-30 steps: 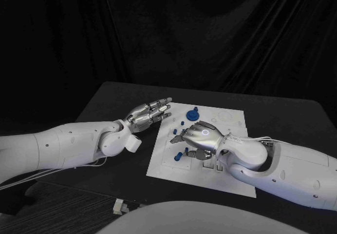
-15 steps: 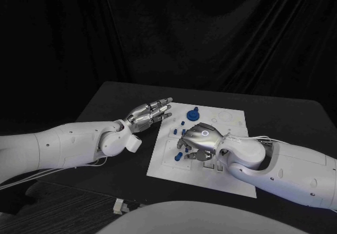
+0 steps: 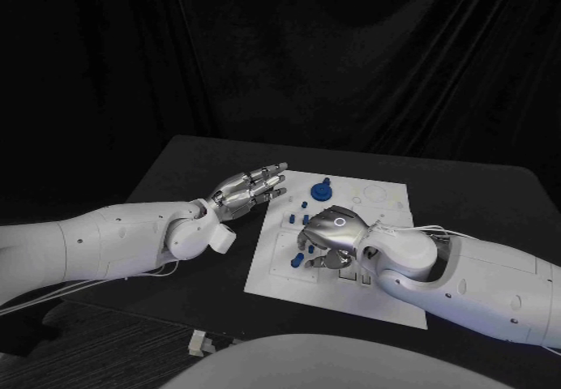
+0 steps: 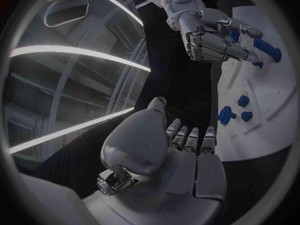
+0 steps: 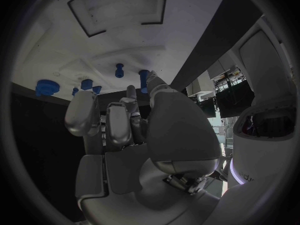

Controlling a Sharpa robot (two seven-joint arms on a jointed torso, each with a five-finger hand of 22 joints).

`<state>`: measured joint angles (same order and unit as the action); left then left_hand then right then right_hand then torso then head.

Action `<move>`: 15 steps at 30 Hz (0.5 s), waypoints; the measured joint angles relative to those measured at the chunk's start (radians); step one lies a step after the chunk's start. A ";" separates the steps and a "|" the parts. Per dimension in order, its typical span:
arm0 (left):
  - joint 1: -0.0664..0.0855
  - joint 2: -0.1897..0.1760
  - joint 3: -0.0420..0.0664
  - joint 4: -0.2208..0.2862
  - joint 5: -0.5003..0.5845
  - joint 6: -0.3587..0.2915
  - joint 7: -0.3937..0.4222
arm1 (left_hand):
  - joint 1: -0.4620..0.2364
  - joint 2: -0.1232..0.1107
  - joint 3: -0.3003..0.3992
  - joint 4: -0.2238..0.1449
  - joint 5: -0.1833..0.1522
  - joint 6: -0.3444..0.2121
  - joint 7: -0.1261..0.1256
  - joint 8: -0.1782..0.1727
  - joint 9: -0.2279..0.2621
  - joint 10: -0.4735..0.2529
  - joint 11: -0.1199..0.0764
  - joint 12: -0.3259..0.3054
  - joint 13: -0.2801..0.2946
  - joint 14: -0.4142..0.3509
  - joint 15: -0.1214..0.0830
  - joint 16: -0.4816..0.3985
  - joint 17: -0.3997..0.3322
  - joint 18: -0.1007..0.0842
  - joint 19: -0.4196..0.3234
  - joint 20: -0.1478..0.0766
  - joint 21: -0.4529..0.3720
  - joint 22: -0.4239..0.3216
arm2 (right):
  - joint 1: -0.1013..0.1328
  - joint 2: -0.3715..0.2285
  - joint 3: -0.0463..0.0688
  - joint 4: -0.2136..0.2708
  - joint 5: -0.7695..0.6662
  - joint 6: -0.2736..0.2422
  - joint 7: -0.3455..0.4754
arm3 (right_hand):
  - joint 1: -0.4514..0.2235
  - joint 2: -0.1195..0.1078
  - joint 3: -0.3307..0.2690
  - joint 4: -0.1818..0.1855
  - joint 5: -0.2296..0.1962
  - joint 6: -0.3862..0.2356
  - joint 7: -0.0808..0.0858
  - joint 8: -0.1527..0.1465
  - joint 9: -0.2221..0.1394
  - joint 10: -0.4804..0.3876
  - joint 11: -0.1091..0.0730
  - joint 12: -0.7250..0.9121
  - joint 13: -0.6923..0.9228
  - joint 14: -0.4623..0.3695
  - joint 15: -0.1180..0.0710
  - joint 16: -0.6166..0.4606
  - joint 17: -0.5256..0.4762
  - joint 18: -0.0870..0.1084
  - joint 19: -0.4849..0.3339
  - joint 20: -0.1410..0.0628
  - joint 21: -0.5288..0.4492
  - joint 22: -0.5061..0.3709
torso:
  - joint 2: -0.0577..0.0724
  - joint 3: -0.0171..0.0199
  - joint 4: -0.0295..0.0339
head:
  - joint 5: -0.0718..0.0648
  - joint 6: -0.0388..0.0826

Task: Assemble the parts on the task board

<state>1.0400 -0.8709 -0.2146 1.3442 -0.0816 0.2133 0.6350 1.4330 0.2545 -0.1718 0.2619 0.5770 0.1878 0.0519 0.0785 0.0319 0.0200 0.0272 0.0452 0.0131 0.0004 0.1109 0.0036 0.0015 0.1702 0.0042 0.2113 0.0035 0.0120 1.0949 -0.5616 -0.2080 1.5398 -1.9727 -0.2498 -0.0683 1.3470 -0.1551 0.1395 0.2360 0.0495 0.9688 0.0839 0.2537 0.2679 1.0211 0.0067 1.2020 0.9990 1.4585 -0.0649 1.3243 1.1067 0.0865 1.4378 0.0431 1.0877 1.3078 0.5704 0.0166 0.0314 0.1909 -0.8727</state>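
Note:
The white task board [image 3: 380,201] lies in the middle of the black table. A round blue part [image 3: 320,191] stands near its far edge, with small blue parts [image 3: 290,217] beside it. My right hand [image 3: 331,235] hovers low over the board's middle, fingers curled down over a blue peg [image 3: 296,261]. In the right wrist view its thumb [image 5: 164,97] lies next to a blue peg [image 5: 144,78]; whether it grips is unclear. My left hand [image 3: 248,190] is held flat with fingers spread at the board's left edge, holding nothing. The left wrist view shows that hand [image 4: 184,150] and the right hand [image 4: 209,37] above a blue peg [image 4: 267,47].
The black table [image 3: 468,186] extends around the board on all sides. Recessed slots [image 5: 119,7] mark the board's surface in the right wrist view. A small pale object [image 3: 201,342] lies at the table's near edge.
My right hand has shifted slightly toward the board's near left over the blue peg. The left hand has not moved.

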 measured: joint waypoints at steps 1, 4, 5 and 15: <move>0.000 0.000 0.000 0.000 0.000 0.000 0.000 | 0.000 0.000 0.000 0.000 0.000 0.000 0.000 0.000 0.000 0.000 0.000 0.000 0.000 0.000 0.000 0.000 0.000 0.000 0.000 0.000 0.000 0.000 | 0.000 0.001 0.000 -0.001 0.000 0.002 -0.001 | 0.000 0.000 0.002 -0.002 0.000 0.008 -0.003 0.009 0.008 -0.003 -0.003 0.002 0.004 0.000 0.000 0.000 0.000 0.000 0.000 0.000 0.000 0.000 | 0.000 0.0000 -0.0001 | 0.001 0.000; 0.000 0.000 0.000 0.000 0.000 0.001 -0.001 | 0.000 0.000 0.000 0.000 0.000 0.000 0.000 0.000 0.000 0.000 0.000 0.000 0.000 0.000 0.000 0.000 0.000 0.000 0.000 0.000 0.000 0.000 | -0.002 0.004 0.000 -0.002 0.001 0.007 -0.002 | 0.000 0.000 0.004 -0.004 0.000 0.013 -0.008 0.025 0.024 -0.003 -0.004 0.004 0.011 0.000 0.000 0.000 0.000 0.000 0.000 0.000 0.000 0.000 | 0.000 0.0000 -0.0002 | 0.001 0.000; 0.000 0.001 0.000 0.000 0.000 0.001 -0.001 | 0.000 0.000 0.000 0.000 0.000 0.000 0.000 0.000 0.000 0.000 0.000 0.000 0.000 0.000 0.000 0.000 0.000 0.000 0.000 0.000 0.000 0.000 | -0.002 0.005 0.000 -0.002 0.001 0.008 -0.002 | 0.000 0.000 0.005 -0.004 0.000 0.015 -0.010 0.029 0.028 -0.004 -0.004 0.007 0.013 0.000 0.000 0.000 0.000 0.000 0.000 0.000 0.000 0.000 | 0.000 0.0000 -0.0002 | 0.002 0.000; 0.000 0.003 0.000 -0.002 0.000 0.003 -0.003 | 0.004 0.004 0.000 0.000 0.004 0.000 0.000 0.000 0.000 0.000 0.000 0.000 0.000 0.000 0.000 0.000 0.000 0.000 0.004 0.004 0.000 0.000 | -0.006 0.013 0.000 -0.003 0.002 0.018 -0.001 | 0.011 0.011 0.017 -0.023 0.000 0.021 -0.017 0.098 0.103 -0.014 -0.022 0.009 0.014 -0.007 -0.007 -0.004 -0.001 0.000 -0.003 -0.003 -0.004 0.000 | 0.000 0.0000 -0.0002 | 0.002 0.000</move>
<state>1.0399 -0.8682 -0.2146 1.3422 -0.0815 0.2164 0.6323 1.4369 0.2584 -0.1718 0.2619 0.5810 0.1879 0.0519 0.0784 0.0317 0.0200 0.0272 0.0452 0.0130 0.0004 0.1109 0.0036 0.0017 0.1701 0.0079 0.2149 0.0035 0.0119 1.0893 -0.5488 -0.2080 1.5366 -1.9706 -0.2319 -0.0696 1.3579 -0.1443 0.1563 0.2134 0.0495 0.9894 0.0671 0.3513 0.3707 1.0071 -0.0151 1.2111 1.0134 1.4519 -0.0716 1.3203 1.1061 0.0864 1.4345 0.0397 1.0838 1.3076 0.5704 0.0166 0.0313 0.1927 -0.8727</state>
